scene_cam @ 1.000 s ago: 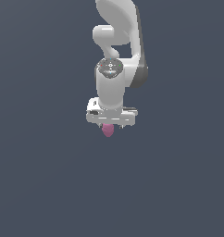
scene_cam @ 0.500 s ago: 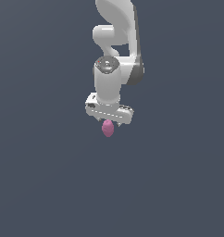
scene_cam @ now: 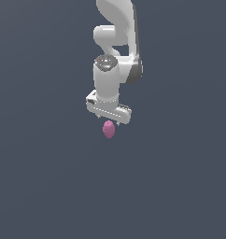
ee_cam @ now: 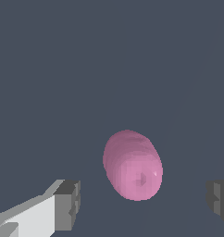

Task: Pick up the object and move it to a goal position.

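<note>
Approach step, grasp not yet made. White two-fingered gripper (scene_cam: 108, 119) hangs with jaws spread wide, holding nothing. Small matte magenta-pink egg-shaped object (ee_cam: 133, 165) lies between and beyond the fingertips (ee_cam: 67, 203). Next: descend, then close.

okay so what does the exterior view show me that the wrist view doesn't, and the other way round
Only the exterior view shows the white arm reaching down, with the pink egg just below the gripper in the picture.

Only the wrist view shows the gripper close up: its two dark fingertips stand wide apart, with clear gaps on either side of the pink egg, so nothing is clamped.

Both show the same single egg and the plain dark grey background. No goal marker appears in either.
</note>
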Motion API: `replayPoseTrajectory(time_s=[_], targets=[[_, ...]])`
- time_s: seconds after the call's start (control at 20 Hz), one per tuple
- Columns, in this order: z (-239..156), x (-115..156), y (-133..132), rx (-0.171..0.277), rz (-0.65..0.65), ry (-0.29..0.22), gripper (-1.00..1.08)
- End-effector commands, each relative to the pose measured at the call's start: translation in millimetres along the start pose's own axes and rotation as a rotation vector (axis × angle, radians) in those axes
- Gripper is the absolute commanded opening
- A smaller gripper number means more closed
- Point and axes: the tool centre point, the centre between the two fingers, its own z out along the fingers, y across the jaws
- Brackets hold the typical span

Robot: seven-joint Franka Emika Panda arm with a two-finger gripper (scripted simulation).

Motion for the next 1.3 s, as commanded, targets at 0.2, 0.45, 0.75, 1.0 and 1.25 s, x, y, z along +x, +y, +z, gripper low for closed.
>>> replayPoseTrajectory(time_s=[0.2, 0.45, 0.75, 1.0, 1.25], targets=[[1.6, -1.1, 0.8, 0.000, 0.008, 0.001, 1.00], [16.1, -1.6, 1.3, 0.000, 0.010, 0.001, 1.00], [43.3, -2.5, 1.7, 0.000, 0.013, 0.001, 1.00], [50.5, -1.8, 1.3, 0.000, 0.013, 0.001, 1.00], [50.5, -1.8, 1.3, 0.000, 0.013, 0.001, -1.00]])
